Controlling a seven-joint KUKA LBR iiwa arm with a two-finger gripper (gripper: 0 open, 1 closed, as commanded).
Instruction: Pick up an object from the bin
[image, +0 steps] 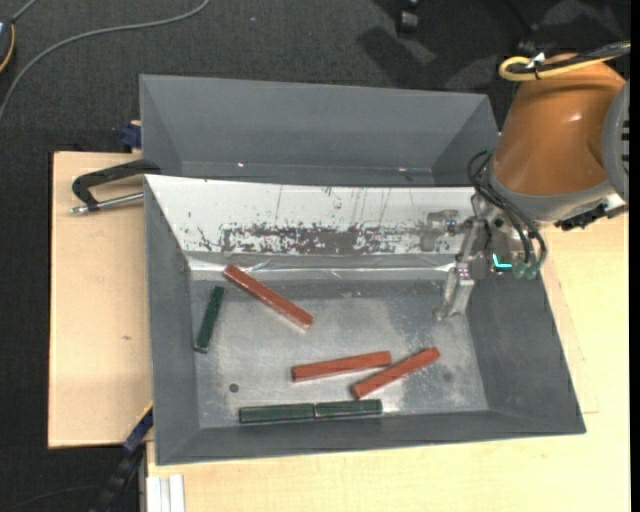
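Gripper (452, 300) hangs by the bin's (520, 350) right wall, apart from the nearest red bar (396, 372), likely poised to pick; how open it is, I cannot tell.

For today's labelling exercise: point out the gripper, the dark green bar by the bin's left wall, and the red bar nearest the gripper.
gripper (448, 310), camera view, at its lower end.
dark green bar (209, 318), camera view, midway along its length.
red bar (395, 373), camera view, midway along its length.
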